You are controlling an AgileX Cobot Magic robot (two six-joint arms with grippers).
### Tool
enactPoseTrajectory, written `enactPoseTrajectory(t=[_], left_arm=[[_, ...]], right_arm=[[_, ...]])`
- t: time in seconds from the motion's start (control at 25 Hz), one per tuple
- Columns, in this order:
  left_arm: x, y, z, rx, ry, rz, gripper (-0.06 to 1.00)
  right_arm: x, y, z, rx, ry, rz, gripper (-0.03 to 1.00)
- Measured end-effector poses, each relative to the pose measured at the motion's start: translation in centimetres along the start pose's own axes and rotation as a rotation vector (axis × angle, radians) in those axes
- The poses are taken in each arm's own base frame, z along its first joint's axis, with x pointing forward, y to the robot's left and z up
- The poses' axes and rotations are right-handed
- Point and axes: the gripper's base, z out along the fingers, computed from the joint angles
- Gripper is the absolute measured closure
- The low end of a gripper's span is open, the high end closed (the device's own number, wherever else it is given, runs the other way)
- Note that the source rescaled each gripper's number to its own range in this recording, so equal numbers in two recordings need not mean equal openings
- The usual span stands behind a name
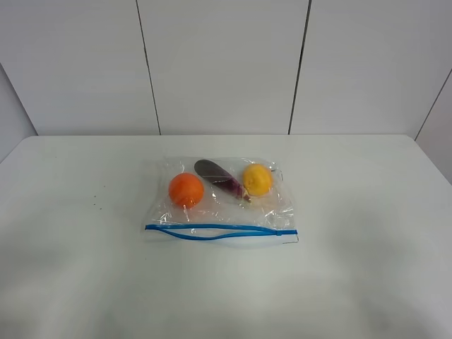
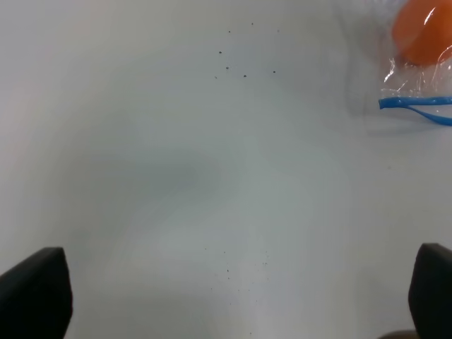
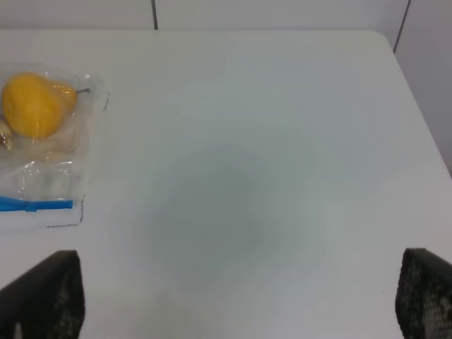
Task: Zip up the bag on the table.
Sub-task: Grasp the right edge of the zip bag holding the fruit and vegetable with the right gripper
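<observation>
Black fingertips point(image 2: 34, 293) of the left end effector point(image 2: 233, 296) sit at the two lower corners of its wrist view, spread wide with nothing between them but bare white bench point(image 1: 367, 268). The right end effector point(image 3: 233, 296) is the same: spread wide and holding nothing.

A clear crinkly plastic zip bag point(image 1: 220, 208) lies flat at the centre of the exterior frame. Its blue zipper strip point(image 1: 219, 229) runs along the edge towards the bottom of the frame. A round orange fruit point(image 1: 186, 189), a purple aubergine-like vegetable point(image 1: 220, 180) and a yellow fruit point(image 1: 258, 179) show through the plastic.

The two blue tracks gape at the left and middle and meet near the right end, so the zip looks barely started. The approach is the step in hand, as neither arm touches the bag. Next, I judge, one end effector should pin a corner while the other pinches the strip at its joined end and runs left (a slider may sit there, but it is too small to tell).
</observation>
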Motion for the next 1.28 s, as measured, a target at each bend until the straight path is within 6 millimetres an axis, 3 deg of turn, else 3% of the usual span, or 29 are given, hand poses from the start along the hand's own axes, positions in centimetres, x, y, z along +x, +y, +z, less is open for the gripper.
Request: enactPoseTrajectory(t=[0.36, 0.6, 0.72, 0.92, 1.04, 1.28], left_arm=[[0.0, 0.0, 0.0, 0.0, 0.0, 0.0, -0.06], [0.0, 0.0, 0.0, 0.0, 0.0, 0.0, -0.06], [0.0, 0.0, 0.0, 0.0, 0.0, 0.0, -0.06], [0.0, 0.0, 0.0, 0.0, 0.0, 0.0, -0.06], [0.0, 0.0, 0.0, 0.0, 0.0, 0.0, -0.06], [0.0, 0.0, 0.0, 0.0, 0.0, 0.0, -0.06]], right_arm=[[-0.3, 0.1, 0.0, -0.004, 0.007, 0.005, -0.03], [-5.8, 0.3, 1.3, -0.009, 0.119, 0.014, -0.03], [-8.8, 0.4, 3.7, -0.013, 0.222, 0.023, -0.03], [-12.2, 0.7, 9.7, -0.04, 0.415, 0.05, -0.03], [-12.6, 1.0, 14.0, -0.072, 0.538, 0.046, -0.03], [-10.2, 2.2, 22.8, -0.216, 0.721, 0.126, -0.03]])
